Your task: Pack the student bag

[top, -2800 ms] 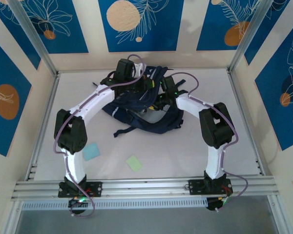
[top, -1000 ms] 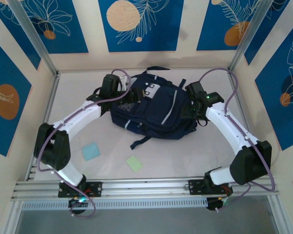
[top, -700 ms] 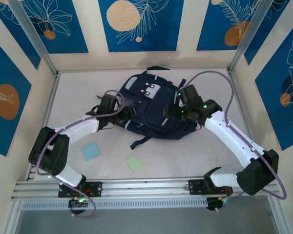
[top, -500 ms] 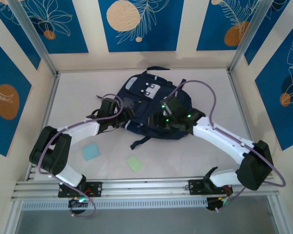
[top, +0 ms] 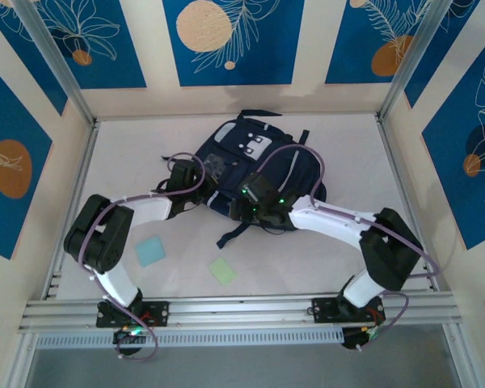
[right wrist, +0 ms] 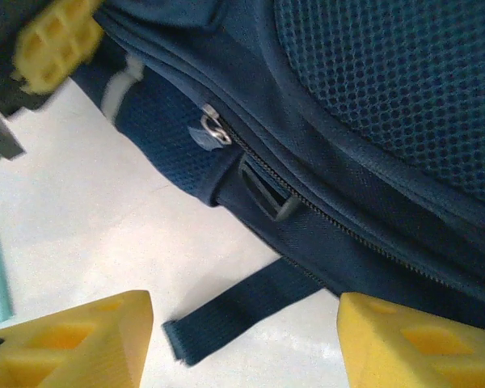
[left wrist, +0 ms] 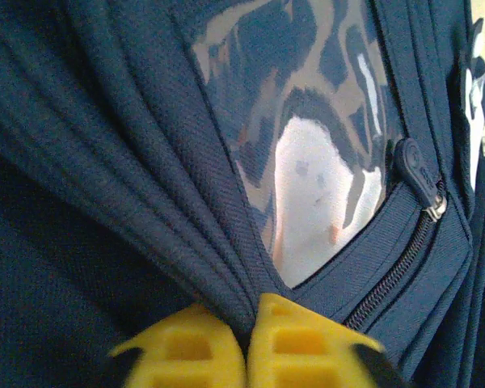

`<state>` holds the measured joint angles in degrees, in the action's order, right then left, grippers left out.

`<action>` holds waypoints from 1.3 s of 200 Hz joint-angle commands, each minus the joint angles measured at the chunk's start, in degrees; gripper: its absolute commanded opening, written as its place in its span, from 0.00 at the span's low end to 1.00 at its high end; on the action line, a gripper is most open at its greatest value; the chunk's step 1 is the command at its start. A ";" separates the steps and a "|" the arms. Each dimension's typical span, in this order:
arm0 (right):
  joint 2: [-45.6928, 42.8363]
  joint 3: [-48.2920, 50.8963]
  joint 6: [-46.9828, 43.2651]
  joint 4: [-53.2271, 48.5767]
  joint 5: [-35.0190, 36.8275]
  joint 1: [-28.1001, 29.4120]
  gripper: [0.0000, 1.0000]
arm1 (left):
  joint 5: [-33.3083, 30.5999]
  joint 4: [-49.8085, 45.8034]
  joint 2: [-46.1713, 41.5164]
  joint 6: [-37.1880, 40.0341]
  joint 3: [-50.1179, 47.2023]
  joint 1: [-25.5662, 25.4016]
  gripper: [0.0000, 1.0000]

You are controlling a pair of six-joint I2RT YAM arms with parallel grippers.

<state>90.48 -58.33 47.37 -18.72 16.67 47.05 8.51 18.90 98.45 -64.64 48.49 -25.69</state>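
1. The navy student bag (top: 263, 166) lies front-up toward the back of the white table (top: 347, 137). Both arms reach over its near edge.
2. The left gripper (left wrist: 246, 343) has its yellow fingers pressed together on a bunched fold of the bag's fabric, just below the clear pocket window (left wrist: 307, 162).
3. The right gripper (right wrist: 242, 339) hovers at the bag's lower side with its fingers wide apart and nothing between them. A zipper pull (right wrist: 210, 128) and a loose strap (right wrist: 234, 311) lie ahead.
4. Risk: the left pinch holds only a thin pleat, so a hard tug could pull the cloth free or drag the whole bag across the table.
5. Risk: if the right fingers close slightly low, they would likely catch the strap or the bag's seam and miss the small zipper pull.
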 commanded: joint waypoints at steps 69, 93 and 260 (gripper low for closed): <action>9.40 -7.26 -13.99 4.79 1.28 -11.63 0.74 | 0.44 5.37 -7.35 -4.09 -5.58 -3.70 0.00; 7.93 -10.21 -18.46 0.70 0.33 -11.28 0.75 | -1.48 9.31 -8.37 -8.18 -7.86 -5.96 0.00; 14.91 -11.82 -6.79 2.16 4.55 -6.87 0.45 | -4.95 11.95 -8.98 -10.32 -5.25 -8.58 0.00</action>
<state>101.30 -67.72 38.09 -18.20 18.24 40.93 0.95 27.05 91.74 -75.13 41.69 -32.53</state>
